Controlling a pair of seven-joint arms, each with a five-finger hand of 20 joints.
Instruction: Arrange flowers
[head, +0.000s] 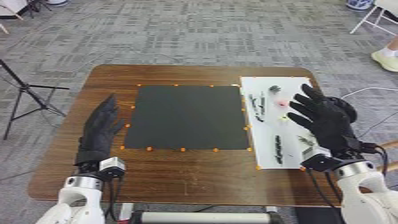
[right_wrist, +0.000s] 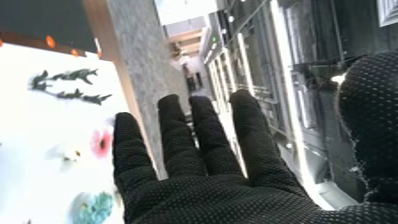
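The right hand (head: 327, 117) is over the right part of a white sheet (head: 274, 127), its fingers straight and apart. On the sheet are dark green stems (head: 258, 106), a pink flower (head: 282, 103), a small dark flower (head: 274, 89) and a long dark piece (head: 278, 149). In the right wrist view the right hand (right_wrist: 240, 197) has its fingers extended, holding nothing, beside green leafy stems (right_wrist: 75, 85), a pink flower (right_wrist: 101, 143), a white flower (right_wrist: 72, 155) and a blue-green flower (right_wrist: 96, 207). The left hand (head: 99, 129) is held straight above the table's left side.
A black square mat (head: 188, 117) edged with orange dots lies mid-table, left of the white sheet. The brown wooden table (head: 195, 175) extends in front of it. The dark round shape at the right hand is its thumb. A tripod (head: 34, 95) stands on the floor at the left.
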